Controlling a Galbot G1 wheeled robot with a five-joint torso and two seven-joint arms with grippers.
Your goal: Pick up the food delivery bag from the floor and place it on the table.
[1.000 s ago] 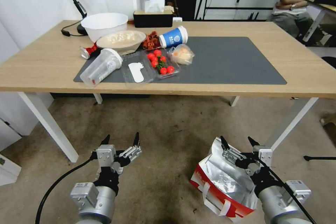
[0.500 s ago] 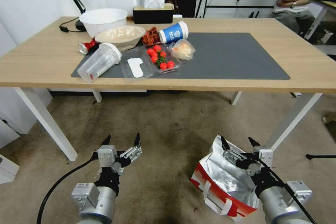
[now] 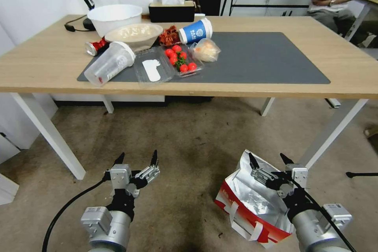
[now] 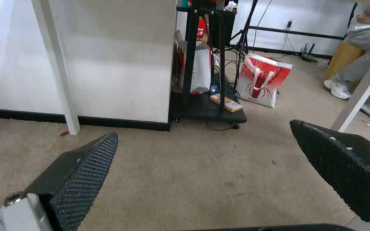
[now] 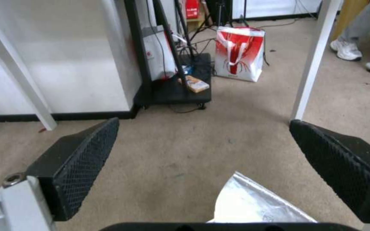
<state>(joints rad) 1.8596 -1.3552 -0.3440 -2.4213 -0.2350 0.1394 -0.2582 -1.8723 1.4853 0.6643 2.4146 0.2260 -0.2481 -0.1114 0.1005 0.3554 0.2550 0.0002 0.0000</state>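
bag (image 3: 252, 201) lies open on floor (image 3: 185, 145) | right tool (image 3: 271, 161) is held spread just above its mouth, nearer | left tool (image 3: 136, 157) spread, well apart | desk (image 3: 346, 67) beyond

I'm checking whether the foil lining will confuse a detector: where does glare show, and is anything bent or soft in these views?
Head view: the food delivery bag's silver lining shines in bright patches beside the open right gripper; the table's front edge bows, a wide-lens effect. Right wrist view: a foil corner glares pale; the near fingers look soft. Left wrist view: the open left gripper's fingers look equally soft.
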